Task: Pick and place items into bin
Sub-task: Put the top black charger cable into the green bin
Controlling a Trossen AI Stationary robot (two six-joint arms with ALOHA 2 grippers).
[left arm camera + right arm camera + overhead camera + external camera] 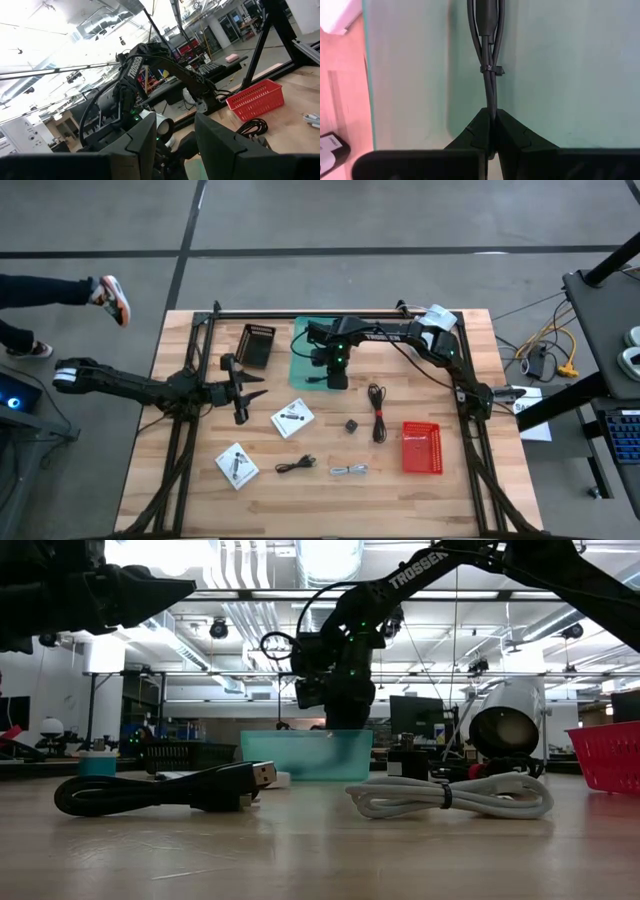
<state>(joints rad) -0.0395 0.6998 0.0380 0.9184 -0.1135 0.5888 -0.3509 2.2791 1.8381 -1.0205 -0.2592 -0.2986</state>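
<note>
Now black cable [490, 75] between right claw [491, 131] fingers.

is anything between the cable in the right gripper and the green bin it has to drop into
Nothing visible. The right gripper is shut on a black cable that hangs directly over the green bin; the right wrist view shows only the bin's bare floor below it. The left gripper waits off to the side.

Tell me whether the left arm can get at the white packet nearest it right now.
Probably yes. The left pincer hangs empty, jaws apart, beside the white packet, with bare table between them. The right pincer is busy over the teal bin.
</note>
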